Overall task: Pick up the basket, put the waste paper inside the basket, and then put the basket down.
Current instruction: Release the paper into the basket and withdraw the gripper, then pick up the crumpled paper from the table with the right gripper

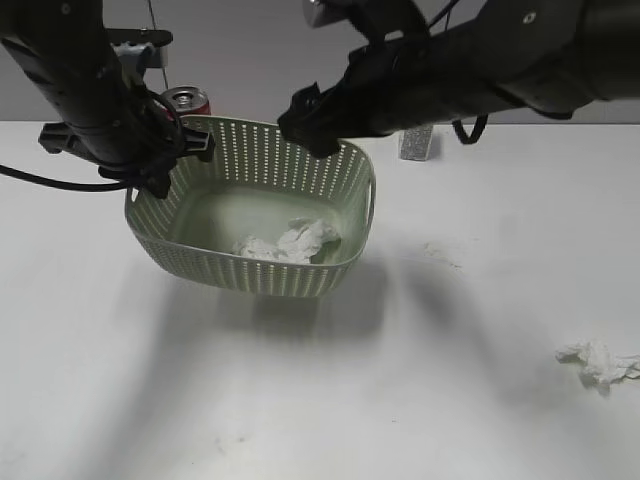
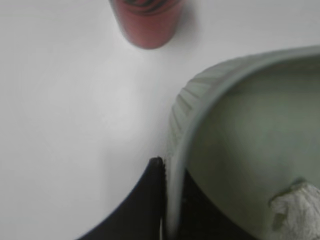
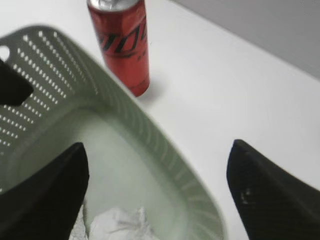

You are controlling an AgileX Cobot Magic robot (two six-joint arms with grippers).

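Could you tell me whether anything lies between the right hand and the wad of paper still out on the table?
Nothing visible does. The right hand hovers open over the basket rim, and the loose waste paper lies alone at the table's front right, with only bare tabletop between them.

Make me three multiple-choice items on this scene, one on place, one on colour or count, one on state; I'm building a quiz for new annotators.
1. Where is the loose wad of waste paper?
A. on the table, right of the basket
B. on top of the can
C. in the left gripper

2. What colour is the can?
A. blue
B. red
C. yellow

3. How does the right gripper stand?
A. shut on paper
B. open above the basket
C. shut on the can

Key: 1 A, it lies on the bare table far from the basket. 2 B, red body with a silver top. 3 B, its fingers are spread wide over the far rim, holding nothing.
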